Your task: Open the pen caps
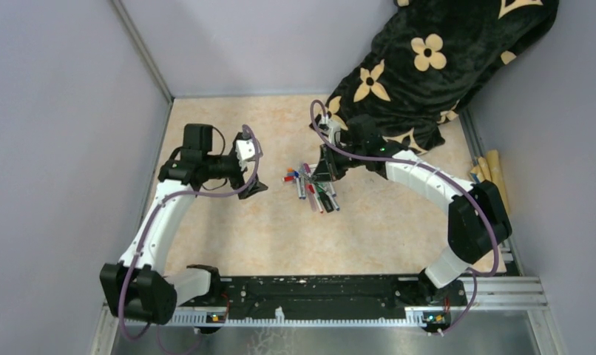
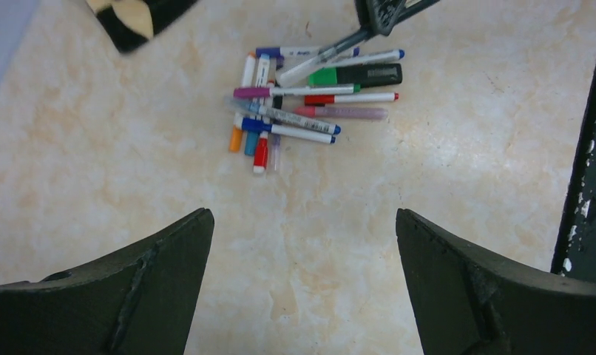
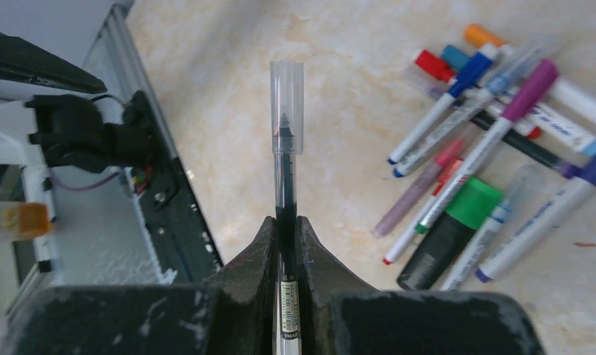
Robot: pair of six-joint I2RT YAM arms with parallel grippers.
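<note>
The right tool (image 3: 286,222) is pinched narrow on the barrel of a slim pen (image 3: 284,185), its fingers pressed flat against both sides. The pen's clear cap (image 3: 288,103) is on and points straight out past the fingertips. This tool hangs over the pile of pens (image 1: 313,188), which lies on the pale table (image 1: 280,237).

The left tool (image 2: 302,288) is spread wide and holds nothing, off to the pile's left and apart from it.

In the pile, white and grey barrels cross one another with their coloured caps (image 3: 532,78) in place: red, orange, blue, purple. A thick black and green marker (image 3: 447,240) lies at the pile's right side.

Beyond the pile, a black cloth with cream flowers (image 1: 428,66) fills the table's far corner.
</note>
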